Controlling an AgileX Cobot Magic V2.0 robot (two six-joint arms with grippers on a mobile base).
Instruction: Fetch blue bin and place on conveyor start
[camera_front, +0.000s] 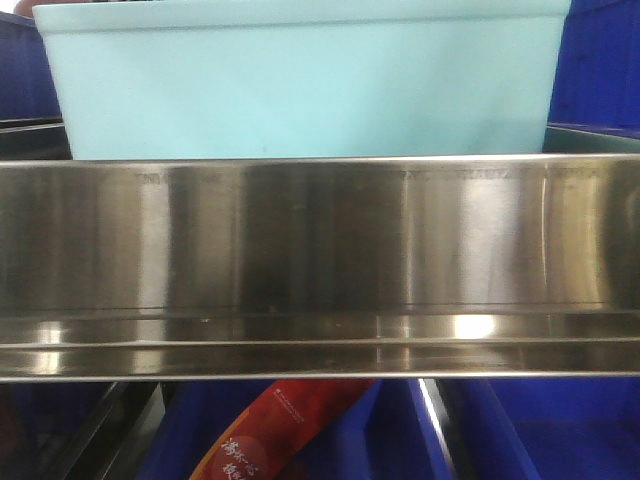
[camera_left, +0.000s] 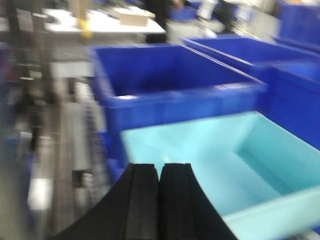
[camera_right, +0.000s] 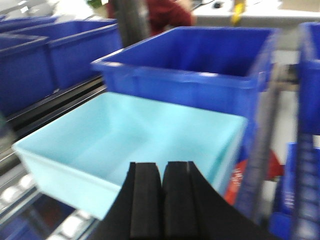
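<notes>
Both left fingers (camera_left: 142, 200) and right fingers (camera_right: 145, 200) hung pressed together, empty, over the bin (camera_front: 300, 80) on the shelf (camera_front: 320, 240), so I judged the fetch unstarted, needing them opened onto opposite rims.

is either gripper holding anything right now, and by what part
Nothing is held: the left gripper and the right gripper are both shut, empty, near the blue bin.

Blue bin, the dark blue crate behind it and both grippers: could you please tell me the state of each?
Blue bin: upright, empty, not gripped.
Dark blue crate: upright, open-topped, visible interior empty.
Left gripper: shut, holding nothing.
Right gripper: shut, holding nothing.
</notes>
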